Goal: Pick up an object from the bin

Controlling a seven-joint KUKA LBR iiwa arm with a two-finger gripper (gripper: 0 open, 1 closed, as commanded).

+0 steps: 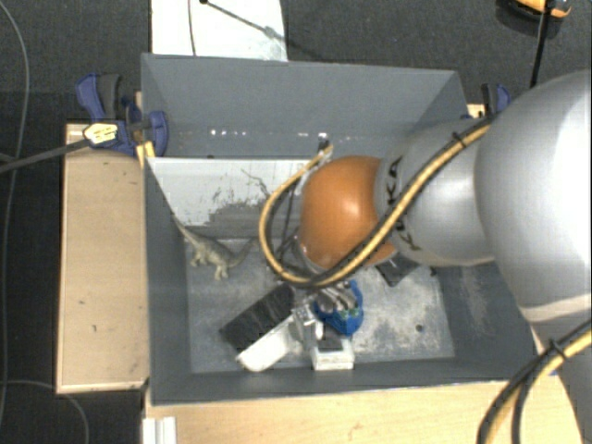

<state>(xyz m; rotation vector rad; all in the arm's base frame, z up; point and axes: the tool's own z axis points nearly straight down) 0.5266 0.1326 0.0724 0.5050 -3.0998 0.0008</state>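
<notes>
Down in grey bin [296, 100], end effector [319, 326] over blue piece [346, 320], grip unclear, dinosaur [211, 252] apart

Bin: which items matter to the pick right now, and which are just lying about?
In play (likely): hand, low over the heap by the near wall; blue object right beside it.

Lying about: black flat bar, white block, grey dinosaur toy at left, dark piece at right.

A small grey toy dinosaur [211, 252] stands by the bin [169, 322]'s left wall, apart from a black flat slab [259, 317].
</notes>
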